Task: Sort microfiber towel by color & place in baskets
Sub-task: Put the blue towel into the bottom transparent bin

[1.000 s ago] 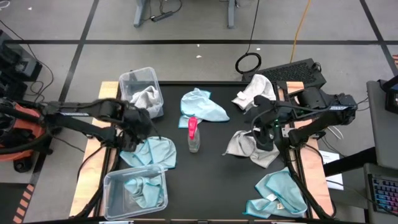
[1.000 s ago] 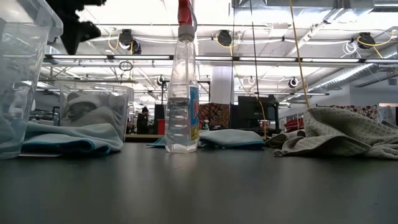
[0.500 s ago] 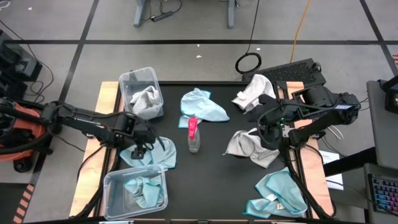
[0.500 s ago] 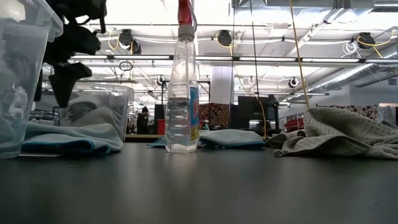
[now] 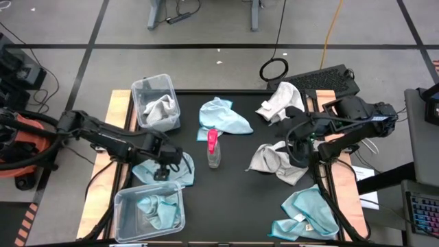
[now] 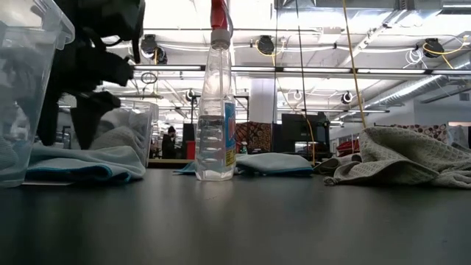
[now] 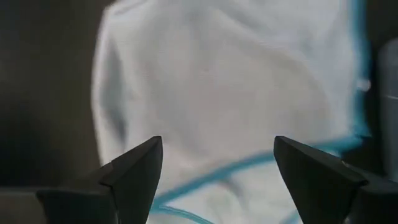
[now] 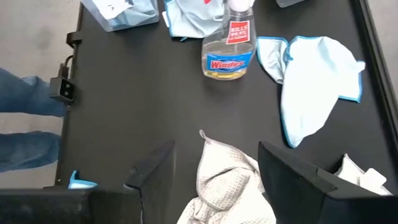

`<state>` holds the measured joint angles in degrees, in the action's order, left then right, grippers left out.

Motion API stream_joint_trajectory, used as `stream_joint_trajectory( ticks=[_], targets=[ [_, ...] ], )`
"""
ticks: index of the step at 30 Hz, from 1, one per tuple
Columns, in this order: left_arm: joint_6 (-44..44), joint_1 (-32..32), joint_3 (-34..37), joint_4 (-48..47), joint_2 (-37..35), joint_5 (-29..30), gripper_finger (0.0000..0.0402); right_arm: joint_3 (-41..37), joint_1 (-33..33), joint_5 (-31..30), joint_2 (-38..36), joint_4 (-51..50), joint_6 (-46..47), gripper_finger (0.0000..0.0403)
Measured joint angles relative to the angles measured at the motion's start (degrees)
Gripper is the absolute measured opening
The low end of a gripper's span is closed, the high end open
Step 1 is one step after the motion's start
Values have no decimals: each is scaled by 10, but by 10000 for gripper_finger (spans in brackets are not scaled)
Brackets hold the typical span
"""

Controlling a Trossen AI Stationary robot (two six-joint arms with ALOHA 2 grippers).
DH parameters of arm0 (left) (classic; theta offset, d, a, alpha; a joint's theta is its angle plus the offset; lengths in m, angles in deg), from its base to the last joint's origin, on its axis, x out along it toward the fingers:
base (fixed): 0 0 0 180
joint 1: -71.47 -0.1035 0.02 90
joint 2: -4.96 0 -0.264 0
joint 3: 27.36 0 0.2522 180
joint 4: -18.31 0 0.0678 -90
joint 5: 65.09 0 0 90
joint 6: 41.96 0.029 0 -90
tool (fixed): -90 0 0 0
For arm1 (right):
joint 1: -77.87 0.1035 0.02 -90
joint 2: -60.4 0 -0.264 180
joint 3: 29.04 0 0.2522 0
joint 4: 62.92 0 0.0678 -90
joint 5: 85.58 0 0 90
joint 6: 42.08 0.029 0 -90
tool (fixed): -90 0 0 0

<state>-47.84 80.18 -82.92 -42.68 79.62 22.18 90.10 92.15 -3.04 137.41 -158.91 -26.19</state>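
Note:
My left gripper (image 5: 162,167) points down, open, close over a light blue microfiber towel (image 7: 236,81) that lies flat on the table between the two baskets. The far basket (image 5: 155,86) holds a white towel. The near basket (image 5: 123,206) holds a light blue one. In the low view the left gripper's (image 6: 68,140) fingertips stand just above the towel (image 6: 96,163). My right gripper (image 8: 216,149) hangs open, high over a crumpled grey-white towel (image 5: 273,163) at the right.
A clear spray bottle (image 5: 213,149) with a pink top stands upright mid-table. A light blue towel (image 5: 223,118) lies at the far middle, a white one (image 5: 280,101) at the far right, another light blue one (image 5: 309,213) at the near right corner.
My left gripper has come down and toward the table's near edge, from beside the far basket to just over the light blue towel between the baskets. The towels have stayed where they were.

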Motion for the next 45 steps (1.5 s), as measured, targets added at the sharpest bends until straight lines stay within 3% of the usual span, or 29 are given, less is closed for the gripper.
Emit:
stream_joint_trajectory(
  ticks=[5, 11, 14, 17, 22, 23, 31, 36, 41, 45],
  targets=[
    [-18, 1, 2, 29, 40, 60, 313, 0, 12, -1, 0, 0, 16, 217],
    [-29, 1, 8, 91, 107, 38, 313, 0, 25, -2, 0, 0, 32, 217],
    [-48, 1, 5, 89, 139, 33, 294, 0, 34, -2, 0, 0, 42, 217],
    [-54, 1, 3, 93, 145, 22, 232, 0, 41, -2, 0, -3, 45, 217],
    [-36, 0, -11, 101, 128, 27, 42, 0, 42, -3, 0, -7, 40, 217],
    [-32, -1, -14, 101, 121, 30, 25, 0, 42, -4, 0, -7, 37, 217],
    [-26, -13, -97, -9, 69, 90, 18, 0, 42, -16, 0, -10, 14, 217],
    [-24, -17, -197, -109, 22, 131, 18, 0, 42, -19, -6, -10, 3, 217],
    [-43, -14, -324, -205, -17, 128, 18, 0, 42, -33, -18, -10, -5, 217],
    [-80, -3, -426, -240, -38, 81, 17, 0, 42, -48, -30, -9, -13, 217]
  ],
)
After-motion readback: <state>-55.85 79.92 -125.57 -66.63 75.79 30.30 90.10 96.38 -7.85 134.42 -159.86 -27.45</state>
